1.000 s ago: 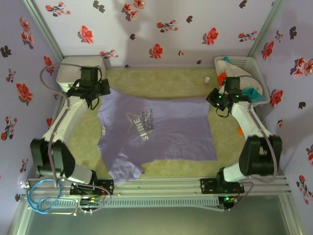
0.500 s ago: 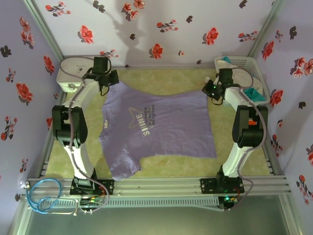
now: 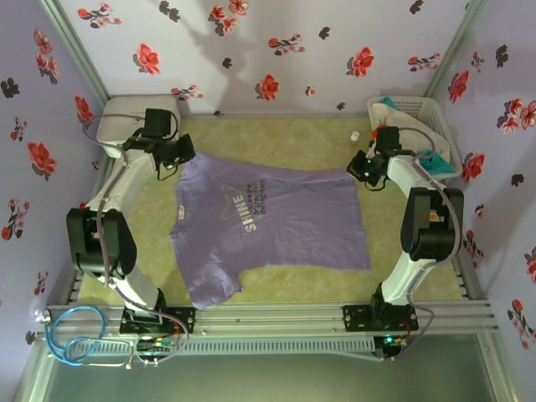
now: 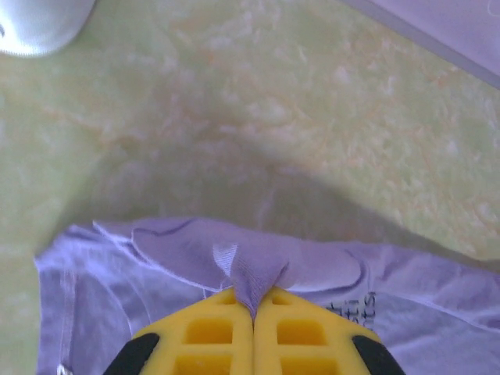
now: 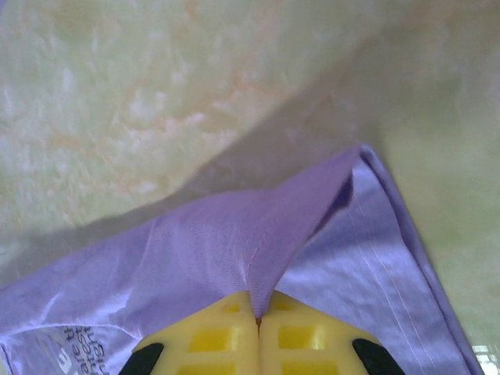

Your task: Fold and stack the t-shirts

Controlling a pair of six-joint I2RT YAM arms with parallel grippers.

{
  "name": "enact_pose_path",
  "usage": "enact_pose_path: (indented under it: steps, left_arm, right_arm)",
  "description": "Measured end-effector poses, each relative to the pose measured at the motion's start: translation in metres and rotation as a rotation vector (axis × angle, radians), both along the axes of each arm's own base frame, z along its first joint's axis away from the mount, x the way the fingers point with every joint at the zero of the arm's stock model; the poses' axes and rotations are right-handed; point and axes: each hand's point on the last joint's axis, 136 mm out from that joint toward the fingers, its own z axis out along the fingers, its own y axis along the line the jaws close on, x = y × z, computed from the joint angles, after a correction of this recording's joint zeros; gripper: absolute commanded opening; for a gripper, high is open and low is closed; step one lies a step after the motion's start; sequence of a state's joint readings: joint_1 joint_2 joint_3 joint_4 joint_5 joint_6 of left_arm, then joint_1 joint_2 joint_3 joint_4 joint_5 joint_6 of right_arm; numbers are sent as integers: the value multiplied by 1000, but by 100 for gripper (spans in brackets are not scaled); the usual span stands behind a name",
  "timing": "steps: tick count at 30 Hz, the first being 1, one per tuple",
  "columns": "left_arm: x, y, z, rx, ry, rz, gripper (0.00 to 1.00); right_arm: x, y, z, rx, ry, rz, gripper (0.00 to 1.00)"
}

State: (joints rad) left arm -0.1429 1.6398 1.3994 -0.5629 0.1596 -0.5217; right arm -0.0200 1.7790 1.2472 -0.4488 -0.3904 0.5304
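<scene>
The lavender t-shirt (image 3: 276, 226) lies spread front-up on the green mat, white lettering showing, with one sleeve toward the near edge. My left gripper (image 3: 178, 159) is shut on a pinch of its far left edge, near the collar. In the left wrist view the cloth (image 4: 258, 266) rises in a peak between the yellow fingers (image 4: 203, 336) of that gripper (image 4: 252, 312). My right gripper (image 3: 365, 172) is shut on the far right corner. The right wrist view shows that gripper (image 5: 258, 316) pinching a raised fold of the shirt (image 5: 219, 250). Teal cloth (image 3: 432, 158) and off-white cloth (image 3: 392, 104) lie in the basket.
A white lattice basket (image 3: 423, 107) stands at the back right, right behind the right arm. A white rounded box (image 3: 126, 117) sits at the back left, its corner (image 4: 35, 23) in the left wrist view. A small white bottle (image 3: 355, 136) stands on the mat near the basket.
Both grippers carried the shirt's far edge toward the back wall, then came slightly forward again. The shirt has shifted slightly backward. Both stay shut on it.
</scene>
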Motion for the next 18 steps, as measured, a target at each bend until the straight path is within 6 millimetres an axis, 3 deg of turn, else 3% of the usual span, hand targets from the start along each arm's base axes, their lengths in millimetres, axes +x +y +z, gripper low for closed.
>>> enact_pose_path:
  steps: [8, 18]
  left_arm:
    - [-50, 1, -19, -63, 112, 39, 0]
    - [-79, -1, -17, -100, 162, 50, 0]
  right_arm:
    - [-25, 0, -9, -11, 58, 21, 0]
    - [-39, -4, -10, -30, 83, 24, 0]
